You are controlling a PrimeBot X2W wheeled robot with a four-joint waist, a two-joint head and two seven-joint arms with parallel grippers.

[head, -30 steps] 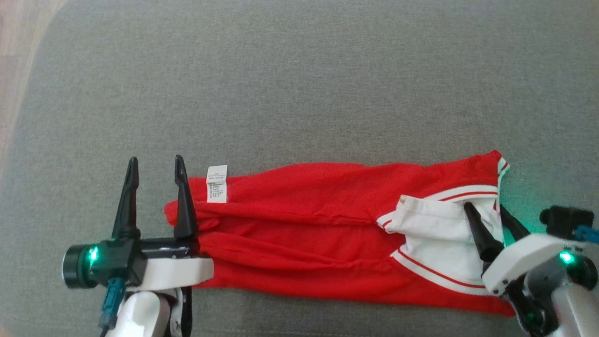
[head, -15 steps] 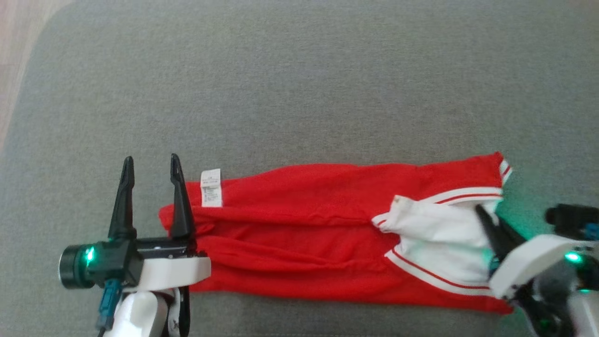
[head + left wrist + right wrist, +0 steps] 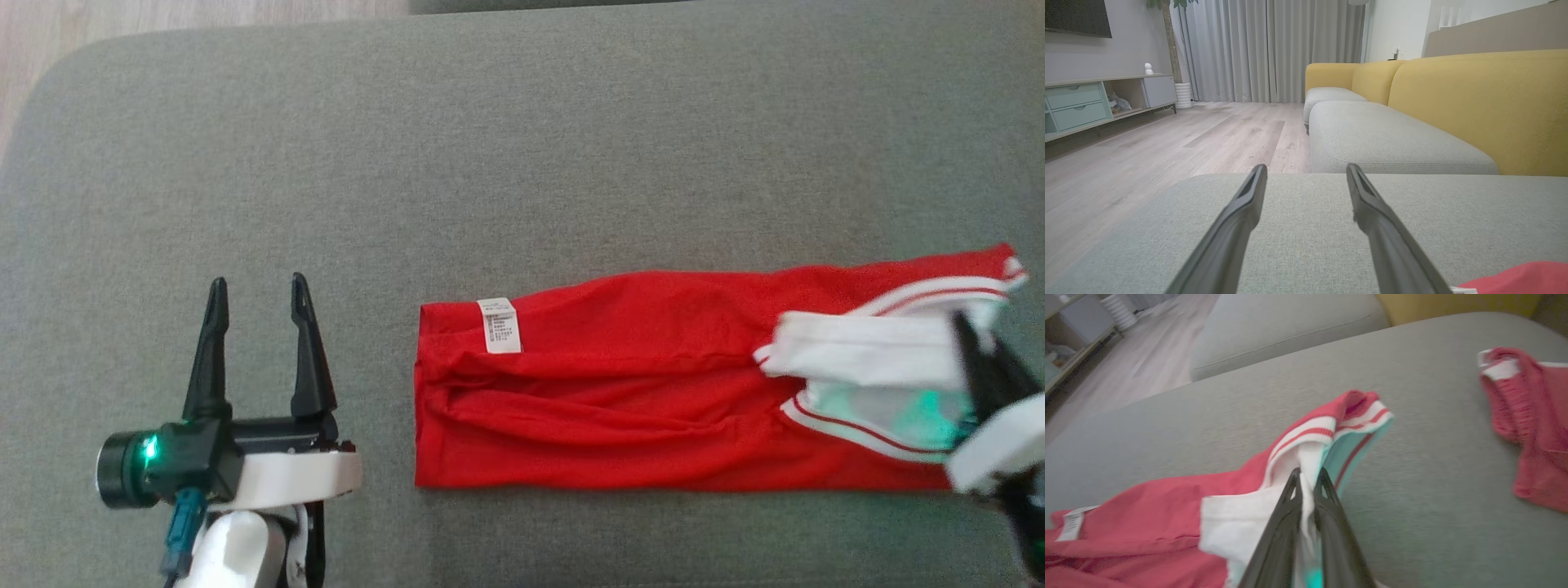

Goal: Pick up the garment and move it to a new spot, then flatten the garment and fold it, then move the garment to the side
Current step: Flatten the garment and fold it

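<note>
Right gripper [image 3: 1307, 472]: jaws pinched almost fully together, with a white fold of the garment [image 3: 612, 376] clamped between them. The grip sits at the white-and-red striped trim end, and the cloth there is lifted a little off the cushion [image 3: 522, 163]. The right wrist view is blurred, so I cannot tell how deep the bite goes.

Left gripper [image 3: 255, 286]: jaws wide apart, holding nothing. It sits low over bare cushion, apart from the garment's plain red end. A red corner shows at the lower right of the left wrist view.

The garment lies as a long, narrow red strip across the near part of the grey cushion. Its lengthwise creases suggest it is already folded along its length. The care label [image 3: 499, 325] sits near the far corner of the left end, and the white trim end is at the right. A second red piece [image 3: 1535, 416] with white trim lies on the cushion well apart from the gripped end; I cannot tell if it is a separate item.

Farther out are the sofa's yellow backrest [image 3: 1474, 110] and the wood floor [image 3: 1167, 143].

Step, as a judgement: this is either mid-fold or the sideways move, with the right arm carrying one end and the left arm idle.

The next move calls for:
- keeping the pinch on the trim layer firm, since a thin single layer could slip;
- keeping the lift low so the lengthwise fold does not fall open;
- bringing the left gripper onto the plain red end if that end has to be pinned or lifted.
</note>
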